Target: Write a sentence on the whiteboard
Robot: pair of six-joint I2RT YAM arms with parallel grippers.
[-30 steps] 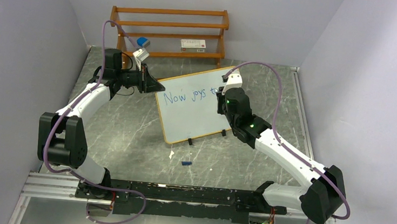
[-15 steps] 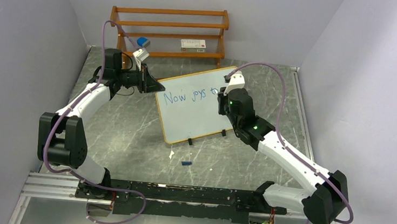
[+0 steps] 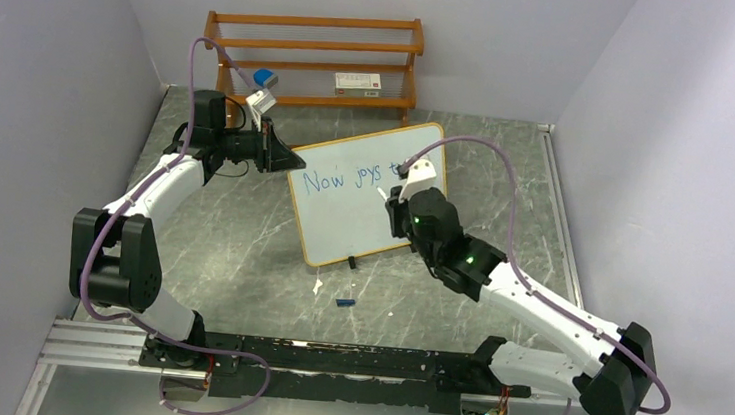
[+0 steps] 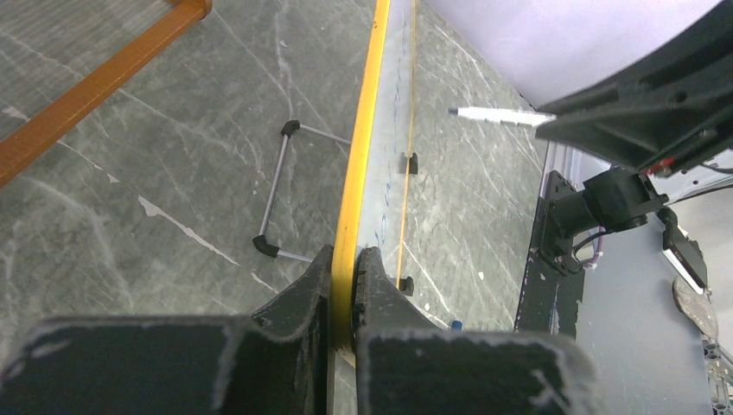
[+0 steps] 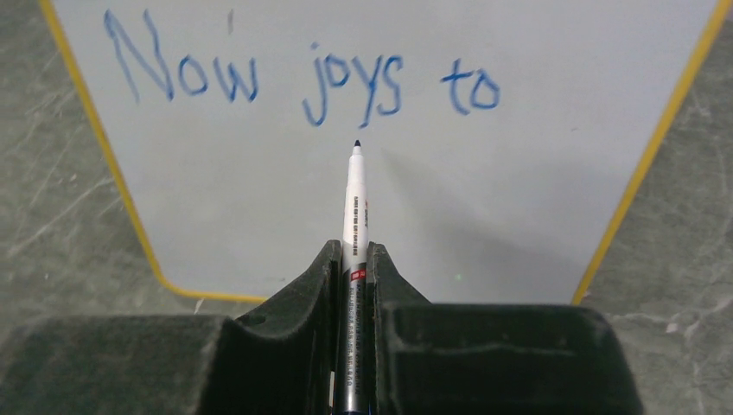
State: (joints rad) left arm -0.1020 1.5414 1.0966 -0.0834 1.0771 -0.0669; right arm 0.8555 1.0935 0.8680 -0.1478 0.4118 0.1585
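The whiteboard [image 3: 342,220] stands tilted on the worktop [image 3: 240,247], in front of a wooden rack [image 3: 313,57]. The left end effector [image 4: 344,290] is clamped on the yellow frame at the board's left edge. The right end effector [image 5: 354,259] is closed tight on a marker [image 5: 355,194]. The sentence [image 5: 320,91] reads "Now joys to", one blue row near the top. The marker tip is just under "joys". It is clearly off the surface.

The right hand [image 5: 354,252] and marker [image 5: 355,190] have drawn back below the sentence [image 5: 294,82].
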